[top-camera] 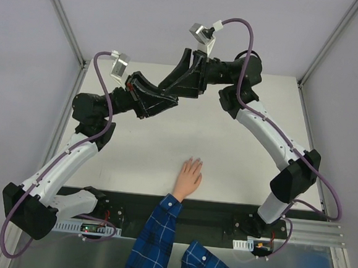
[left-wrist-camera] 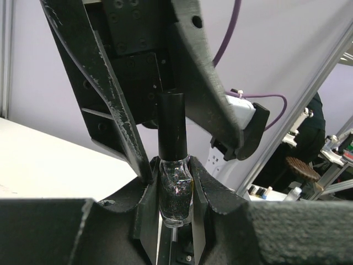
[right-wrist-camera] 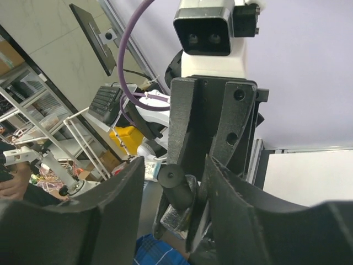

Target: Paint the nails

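Glass bottle of dark polish [left-wrist-camera: 175, 193] sits clamped, black cap [left-wrist-camera: 171, 124] on, in the left claw [left-wrist-camera: 175, 185], right claw [right-wrist-camera: 175, 165] agape around it; tiny pale nails [top-camera: 195, 162] seemingly all unpainted.

No legible text, label, brand, number or sign in any view. Clear glass bottle with a black cap [left-wrist-camera: 176, 204], clamped in the left claw [left-wrist-camera: 174, 176]: no marking readable. Dark keypad panel [right-wrist-camera: 105, 99], ten o'clock in the right wrist view: characters too small to read.
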### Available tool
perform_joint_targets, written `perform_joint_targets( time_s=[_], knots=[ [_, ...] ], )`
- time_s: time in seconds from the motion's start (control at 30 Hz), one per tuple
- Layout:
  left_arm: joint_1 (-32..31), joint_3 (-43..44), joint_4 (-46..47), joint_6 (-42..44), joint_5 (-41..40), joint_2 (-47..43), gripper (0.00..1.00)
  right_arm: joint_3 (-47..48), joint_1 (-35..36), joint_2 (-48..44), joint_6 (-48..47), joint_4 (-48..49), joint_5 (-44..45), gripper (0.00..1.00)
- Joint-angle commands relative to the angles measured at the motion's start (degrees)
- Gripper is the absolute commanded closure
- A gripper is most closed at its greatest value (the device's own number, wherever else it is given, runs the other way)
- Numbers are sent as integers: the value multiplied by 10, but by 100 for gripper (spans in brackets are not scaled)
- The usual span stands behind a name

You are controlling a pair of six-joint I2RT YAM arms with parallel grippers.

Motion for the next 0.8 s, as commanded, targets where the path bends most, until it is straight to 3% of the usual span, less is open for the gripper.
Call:
perform_joint_targets(
  time_s=[0.0,0.17,0.2,0.3,0.33,0.4,0.43,0.47,0.5,0.53,0.6,0.63,0.73,0.77],
  knots=[
    [9,31,46,-13,16,-6,100,8,4,10,32,81,-10,53],
    [14,31,40,-10,16,-6,100,5,3,12,32,80,-5,81],
    [15,32,34,-7,14,-7,100,4,3,10,30,77,-5,93],
    [17,39,-23,58,-24,-14,100,-23,-2,-7,5,46,10,99],
    [17,46,-77,80,-37,-21,100,-51,-3,-18,-52,19,25,99],
    [17,71,-136,158,-79,-24,100,-70,-2,-63,-145,-127,55,99],
    [16,79,-182,183,-94,-24,100,-70,-1,-78,-289,-215,118,99],
    [16,85,-199,205,-108,-24,100,-52,8,-103,-351,-397,163,99],
    [16,94,-209,240,-135,-23,100,-37,13,-110,-411,-476,212,100],
    [16,97,-219,254,-145,-20,100,-21,21,-114,-474,-602,337,99],
    [12,104,-225,293,-164,-8,100,33,55,-119,-502,-685,471,100],
    [9,105,-225,303,-192,-4,100,59,73,-117,-503,-768,647,100],
    [-13,115,-230,346,-252,20,100,151,160,-92,-457,-870,928,100],
    [-16,118,-229,352,-264,24,100,175,203,-76,-470,-879,955,100]
  ],
)
